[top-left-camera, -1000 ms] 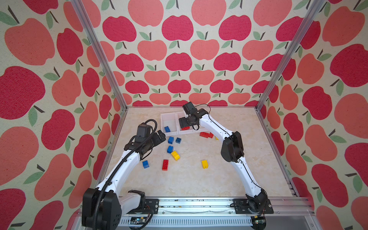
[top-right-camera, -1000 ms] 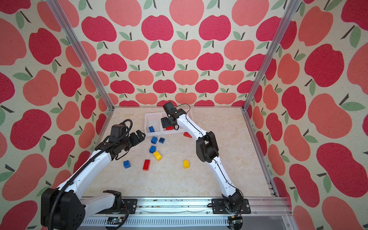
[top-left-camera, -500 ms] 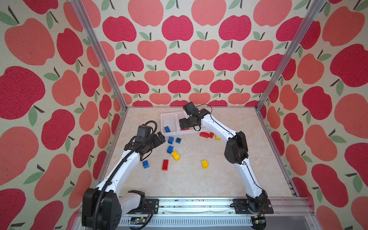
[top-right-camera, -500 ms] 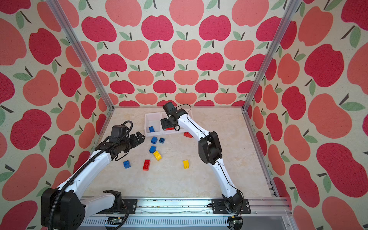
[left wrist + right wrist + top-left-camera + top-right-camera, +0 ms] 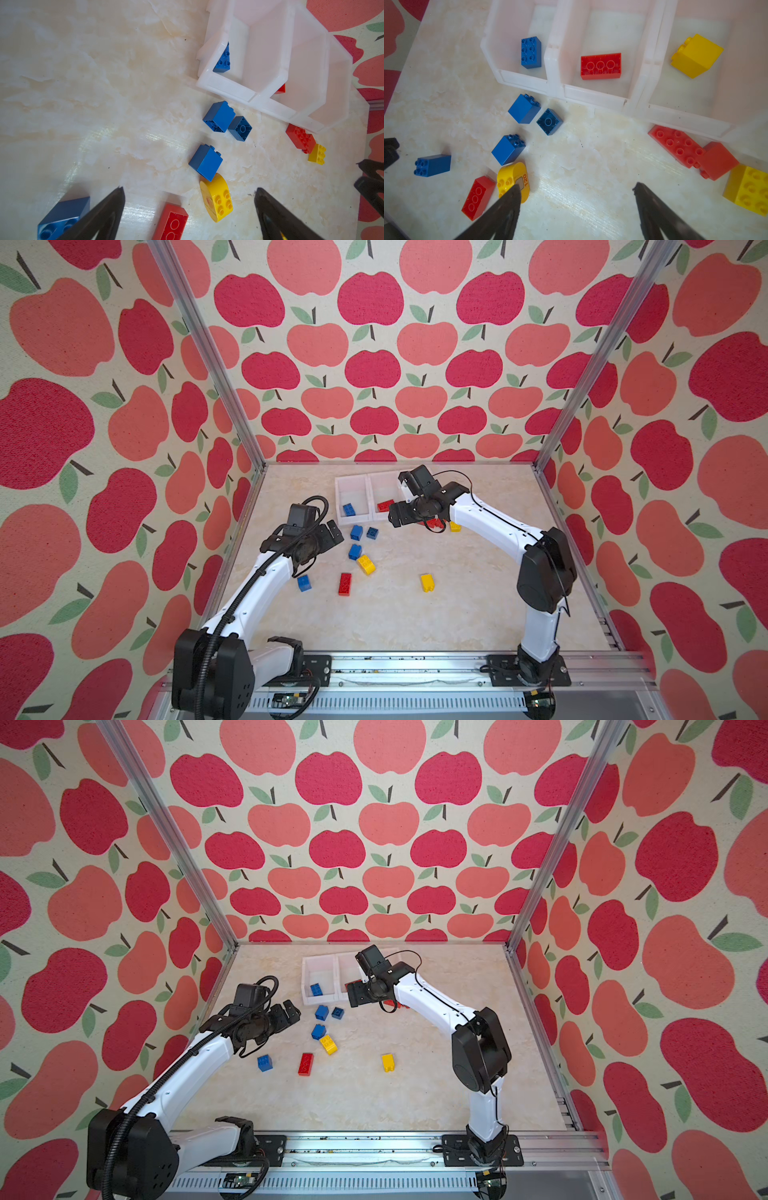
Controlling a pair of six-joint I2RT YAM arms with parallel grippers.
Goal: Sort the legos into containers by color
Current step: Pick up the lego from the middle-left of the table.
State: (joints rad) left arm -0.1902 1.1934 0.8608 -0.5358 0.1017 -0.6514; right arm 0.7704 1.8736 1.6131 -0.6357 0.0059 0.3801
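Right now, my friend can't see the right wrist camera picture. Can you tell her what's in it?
Three joined white bins each hold one: a blue brick, a red brick, a yellow brick. More loose bricks in those colours lie on the table outside. The right hand is open and empty.

right arm (image 5: 490, 522) | jaws drawn back from containers (image 5: 352, 520) | elbow (image 5: 544, 572) swung outward

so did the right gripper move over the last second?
Yes. The right gripper has backed off slightly from over the containers, toward the robot's side and a little to the right.
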